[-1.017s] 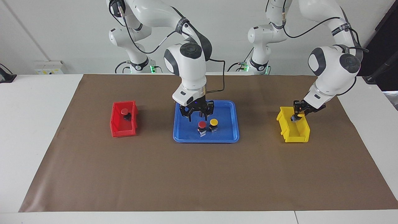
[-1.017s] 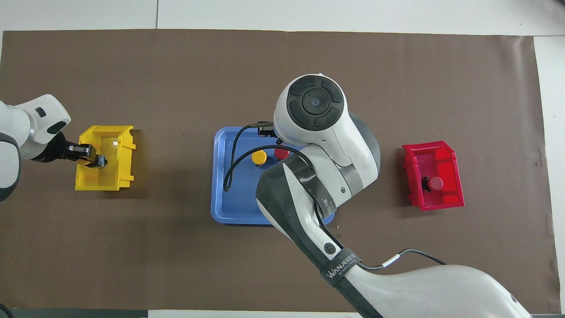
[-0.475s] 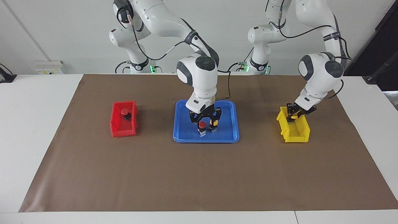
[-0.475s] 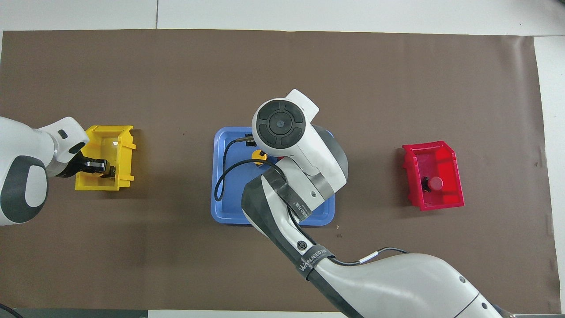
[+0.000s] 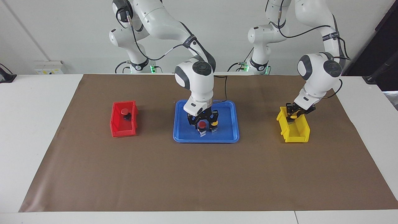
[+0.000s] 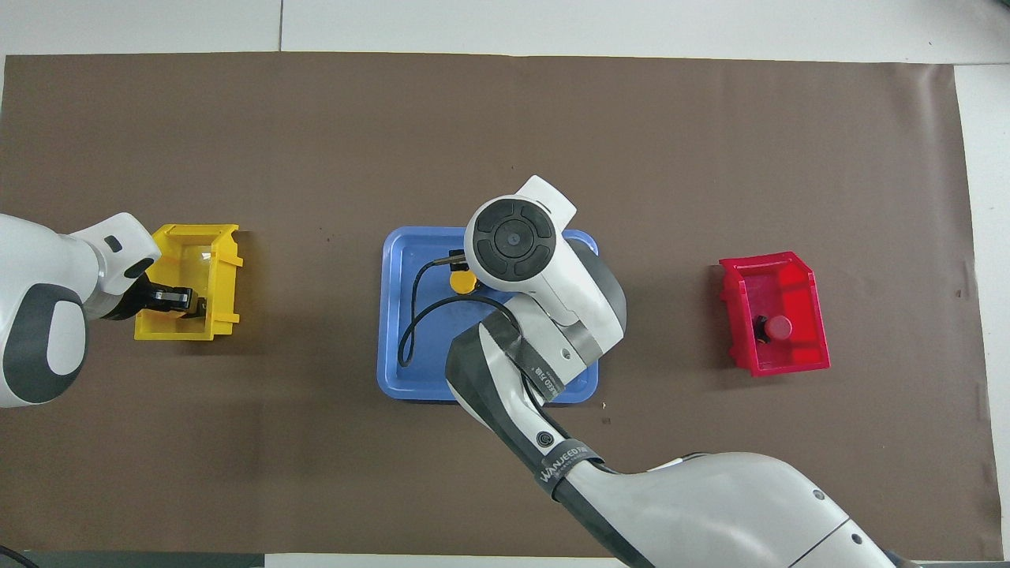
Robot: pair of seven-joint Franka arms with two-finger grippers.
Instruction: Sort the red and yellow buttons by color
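A red button [image 5: 202,124] and a yellow button [image 5: 214,123] stand side by side in the blue tray [image 5: 231,137]. My right gripper [image 5: 202,122] is low over the tray, open, with its fingers either side of the red button. In the overhead view the right arm hides that red button; the yellow one [image 6: 461,282] shows. My left gripper [image 5: 293,115] is shut on a second yellow button [image 5: 292,117] and holds it inside the yellow bin [image 5: 293,135], at the end nearer the robots. A second red button [image 5: 124,111] lies in the red bin [image 5: 123,130].
The three containers stand in a row on brown paper [image 5: 199,174]: the red bin [image 6: 777,355] toward the right arm's end, the blue tray [image 6: 394,315] in the middle, the yellow bin [image 6: 225,260] toward the left arm's end.
My right gripper has come down in the tray and now straddles the red button. My left gripper has sunk into the yellow bin with its yellow button.
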